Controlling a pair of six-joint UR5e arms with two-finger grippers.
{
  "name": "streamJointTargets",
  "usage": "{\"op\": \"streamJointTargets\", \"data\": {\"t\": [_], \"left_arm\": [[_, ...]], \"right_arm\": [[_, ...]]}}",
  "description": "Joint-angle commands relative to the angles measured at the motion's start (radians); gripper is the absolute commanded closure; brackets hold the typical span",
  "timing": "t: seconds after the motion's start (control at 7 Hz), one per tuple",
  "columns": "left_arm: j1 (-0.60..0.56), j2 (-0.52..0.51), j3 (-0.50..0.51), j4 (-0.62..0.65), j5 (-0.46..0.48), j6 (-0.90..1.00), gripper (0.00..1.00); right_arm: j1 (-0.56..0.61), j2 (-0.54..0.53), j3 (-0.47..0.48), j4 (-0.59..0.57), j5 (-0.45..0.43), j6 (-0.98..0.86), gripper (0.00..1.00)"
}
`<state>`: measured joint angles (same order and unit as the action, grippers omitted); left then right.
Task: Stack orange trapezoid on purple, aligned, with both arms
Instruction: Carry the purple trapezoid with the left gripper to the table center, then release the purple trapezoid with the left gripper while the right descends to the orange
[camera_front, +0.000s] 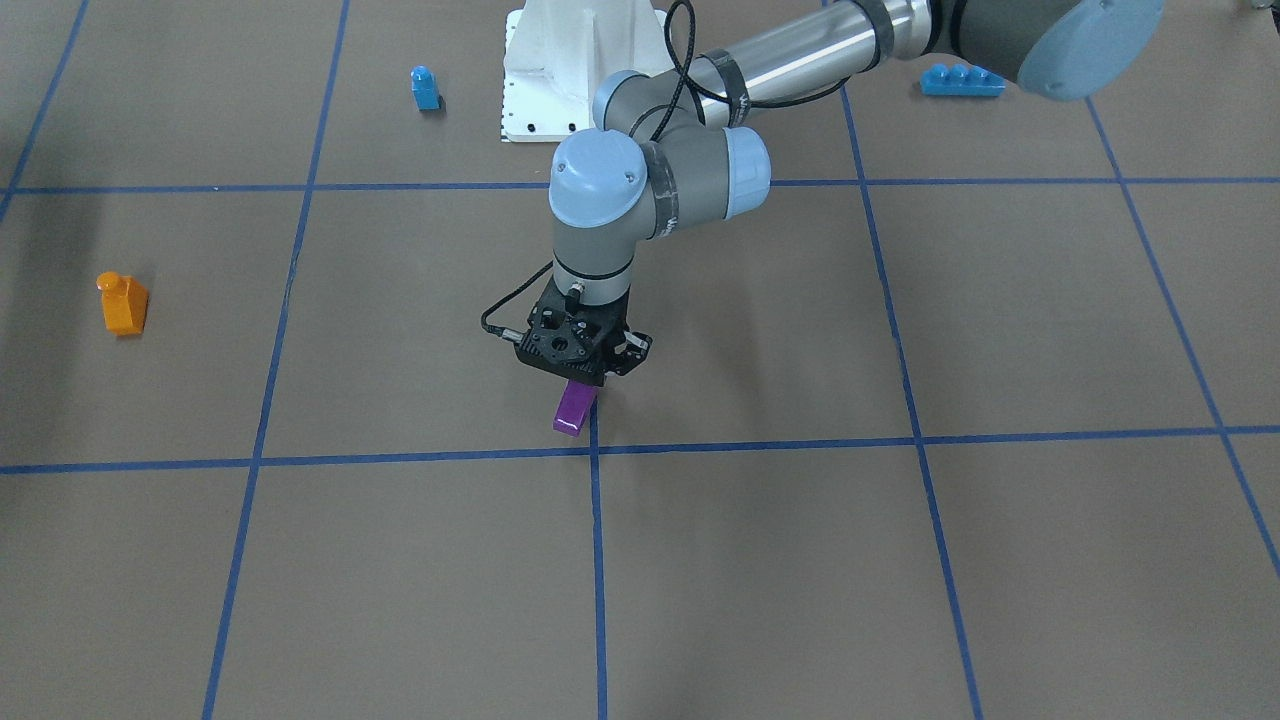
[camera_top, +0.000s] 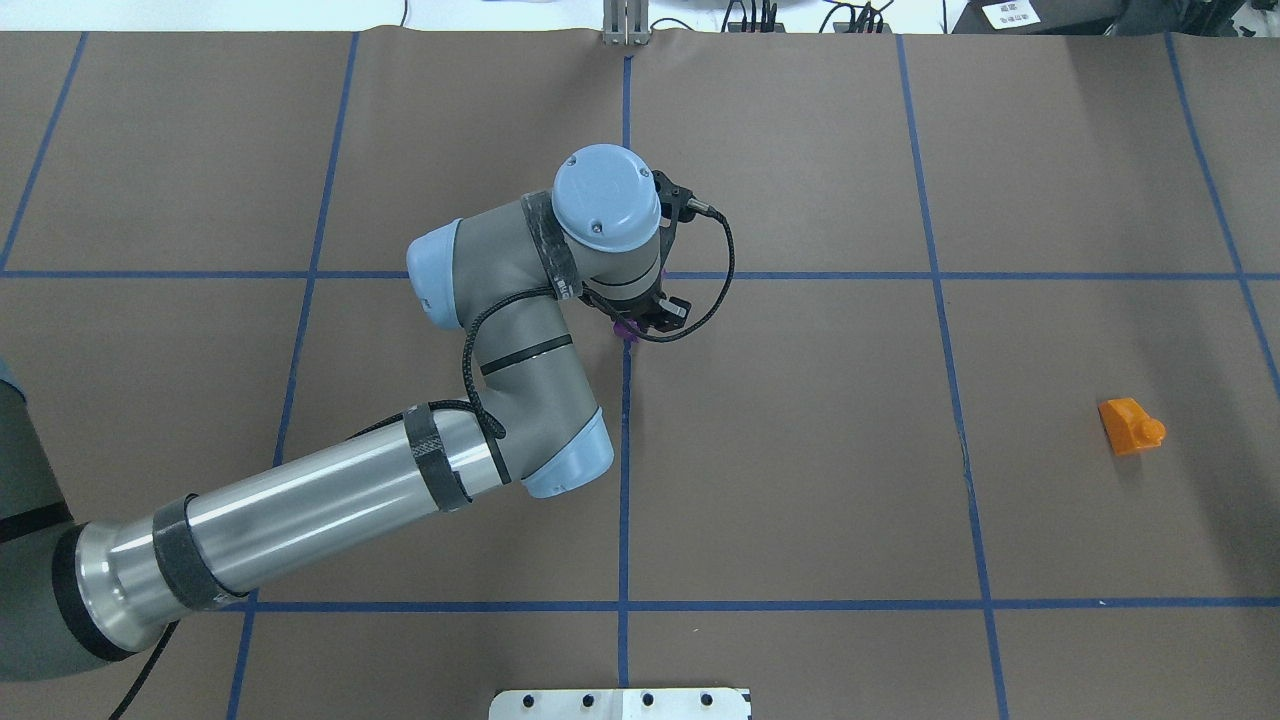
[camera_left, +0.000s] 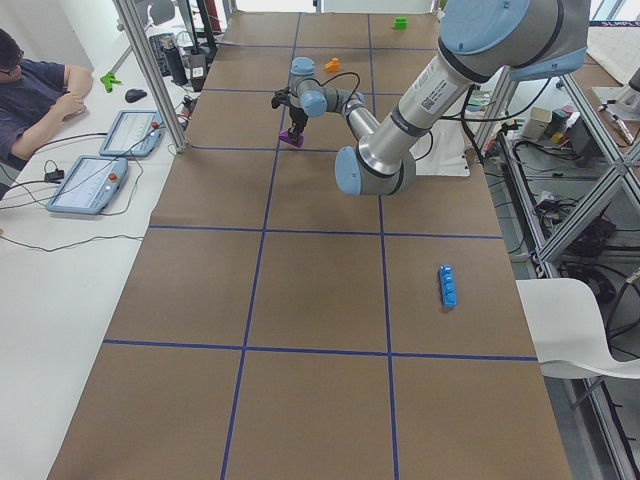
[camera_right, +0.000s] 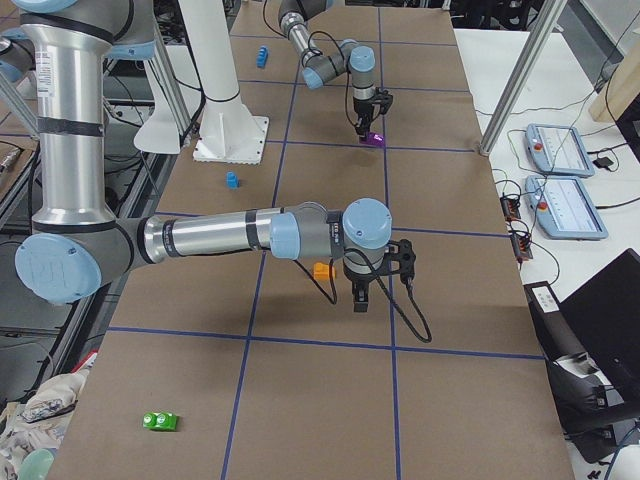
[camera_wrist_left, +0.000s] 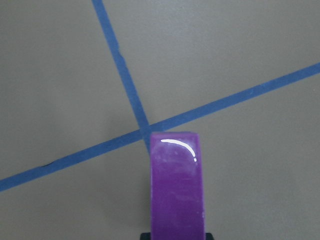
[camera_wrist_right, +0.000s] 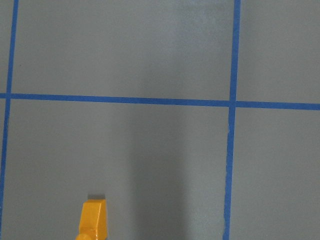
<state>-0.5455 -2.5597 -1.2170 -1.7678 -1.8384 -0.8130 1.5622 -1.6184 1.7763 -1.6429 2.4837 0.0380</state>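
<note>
Blue tape (camera_front: 598, 560) rules the brown table (camera_front: 1050, 320) into squares. A person (camera_left: 35, 85) sits along one long edge, by two tablets (camera_left: 85, 185). A white pedestal (camera_front: 570, 70) stands midway along the opposite edge. A small blue block (camera_front: 425, 88) stands near it on one side, and a long blue brick (camera_front: 962, 80) lies farther off on the other. A green block (camera_right: 160, 421) lies near a corner on that edge.

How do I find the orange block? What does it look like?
Start at the brown table with blue tape lines, where the left gripper holds the purple block in the middle. Go far toward the robot's right side: the orange block sits there alone. It is the only orange thing, with one sloped side and one round stud.
</note>
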Motion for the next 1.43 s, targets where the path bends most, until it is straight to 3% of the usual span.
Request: {"op": "streamJointTargets", "data": {"t": [0.0,0.14,0.57,0.86,1.0,1.14,1.29], "left_arm": [[-0.001,-0.010,0.025,0.005,0.002,0.009,1.00],[-0.002,-0.008,0.028,0.008,0.002,0.008,1.00],[-0.001,-0.008,0.050,-0.001,0.002,0.000,0.03],[-0.045,-0.011,0.027,0.004,-0.015,0.000,0.00],[-0.095,-0.011,-0.008,0.013,-0.071,-0.002,0.00],[-0.150,-0.007,-0.060,0.084,-0.120,0.003,0.00],[-0.187,-0.002,-0.155,0.214,-0.130,0.012,0.00]], "right_arm": [[-0.001,0.000,0.000,-0.001,0.014,0.000,0.00],[-0.001,0.000,0.000,-0.002,0.017,0.000,0.00],[-0.004,0.000,0.000,-0.002,0.018,0.000,0.00],[-0.033,0.002,0.021,0.002,0.006,-0.003,0.00],[-0.075,0.030,0.066,0.002,-0.033,0.087,0.00],[-0.156,0.041,0.140,0.005,-0.092,0.235,0.00],[-0.213,0.017,0.178,0.090,-0.132,0.340,0.00]]}}
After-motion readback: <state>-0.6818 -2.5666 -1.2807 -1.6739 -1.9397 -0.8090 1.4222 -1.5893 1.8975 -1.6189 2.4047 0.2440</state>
